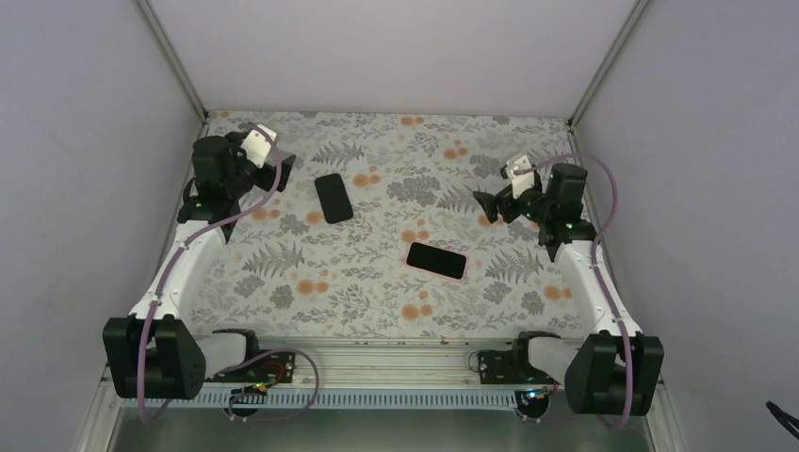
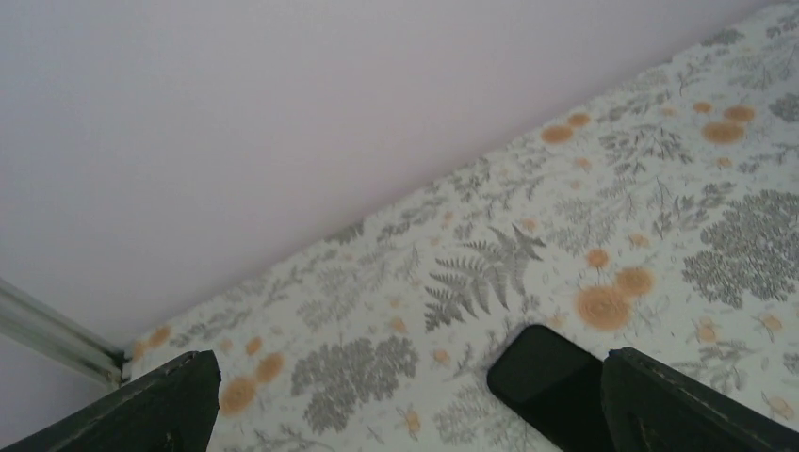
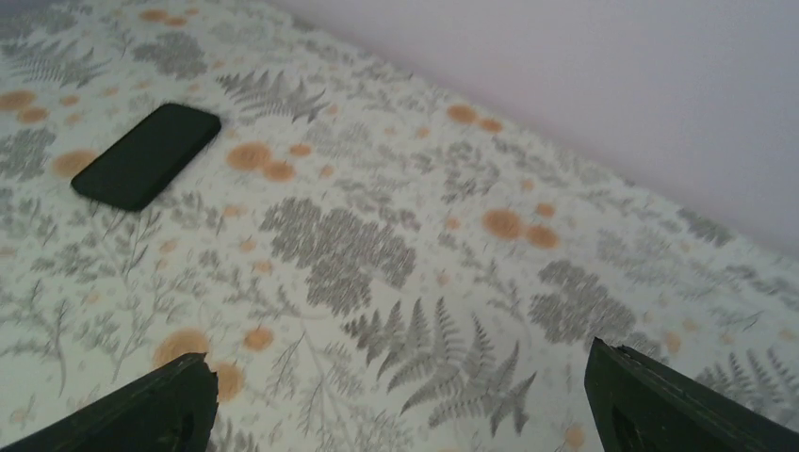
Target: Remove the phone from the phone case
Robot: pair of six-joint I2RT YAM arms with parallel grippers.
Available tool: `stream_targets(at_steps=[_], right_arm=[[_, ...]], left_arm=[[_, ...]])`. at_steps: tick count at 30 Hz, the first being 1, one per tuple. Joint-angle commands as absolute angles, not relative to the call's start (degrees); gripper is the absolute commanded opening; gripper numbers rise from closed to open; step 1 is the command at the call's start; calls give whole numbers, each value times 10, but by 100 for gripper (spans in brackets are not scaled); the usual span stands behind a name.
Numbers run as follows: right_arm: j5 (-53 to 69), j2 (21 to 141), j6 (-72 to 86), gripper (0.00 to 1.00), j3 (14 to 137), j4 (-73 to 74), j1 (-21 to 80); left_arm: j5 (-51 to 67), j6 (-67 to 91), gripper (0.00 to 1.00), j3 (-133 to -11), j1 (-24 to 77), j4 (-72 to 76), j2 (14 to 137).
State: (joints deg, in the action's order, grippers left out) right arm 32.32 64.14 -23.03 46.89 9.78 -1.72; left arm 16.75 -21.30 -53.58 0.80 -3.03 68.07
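A black slab, phone or case (image 1: pixel 333 198), lies flat on the floral table left of centre. It also shows in the left wrist view (image 2: pixel 551 386) and the right wrist view (image 3: pixel 148 155). A second slab with a dark face and a pink rim (image 1: pixel 436 260) lies flat near the middle right. I cannot tell whether the pink rim is a case still round a phone. My left gripper (image 1: pixel 283 168) is open and empty, raised at the back left, just left of the black slab (image 2: pixel 415 414). My right gripper (image 1: pixel 490 205) is open and empty at the back right (image 3: pixel 400 405).
The floral tablecloth (image 1: pixel 377 301) covers the table. White walls stand at the back and both sides, with metal frame posts (image 1: pixel 174 56) in the back corners. The arm bases sit on a rail (image 1: pixel 377 363) at the near edge.
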Motion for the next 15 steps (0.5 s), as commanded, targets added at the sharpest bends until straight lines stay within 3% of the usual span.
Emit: stream_targets(at_steps=[1,5,15], right_arm=[[341,646,-288,100,486,200,-23],[343,667,-392,100,496,294,-9],[211,681,-481,100,480,459,209]], left_arm=[[161,-207,100,-536,4,-86,661],[143,-241,100,-531,2,-92,650],[196,-282,100,-532,2,-104,665]])
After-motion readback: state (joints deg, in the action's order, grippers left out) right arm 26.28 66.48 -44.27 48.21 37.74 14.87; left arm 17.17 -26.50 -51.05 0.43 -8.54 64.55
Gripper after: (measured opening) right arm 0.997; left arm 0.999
